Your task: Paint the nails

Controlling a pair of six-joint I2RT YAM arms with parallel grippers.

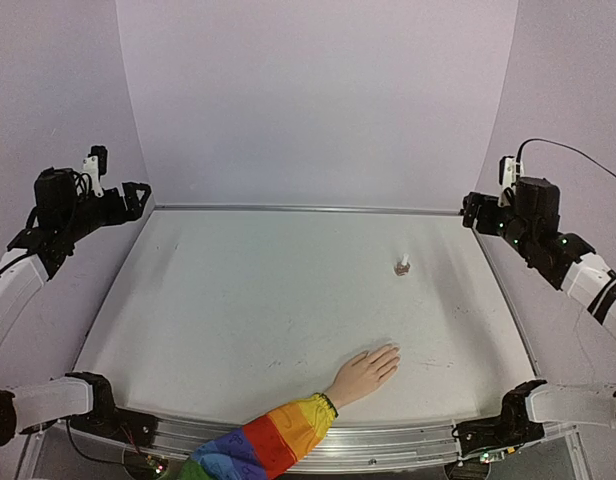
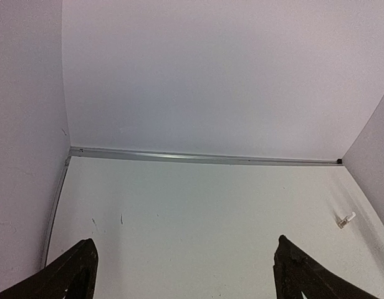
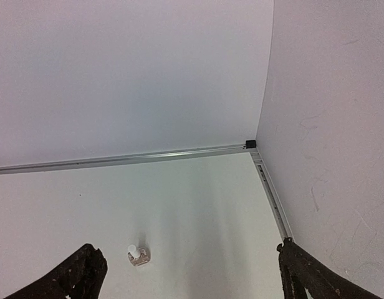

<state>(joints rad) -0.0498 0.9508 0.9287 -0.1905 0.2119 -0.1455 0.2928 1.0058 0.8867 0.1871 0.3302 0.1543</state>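
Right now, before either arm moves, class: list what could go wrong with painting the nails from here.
The polish bottle is small and stands alone, upright; the open right gripper closing off-centre might tip it. The nails are tiny, so polish could easily land on the skin of the hand or the table instead.

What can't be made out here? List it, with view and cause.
Nails: too small in the top view; the hand is outside both wrist views.
Polish bottle: tiny everywhere; contents and cap state unreadable.
Rainbow sleeve: cut off by the top view's bottom edge.
Left claw, right claw: only fingertips show, cropped by wrist views' bottom edges.
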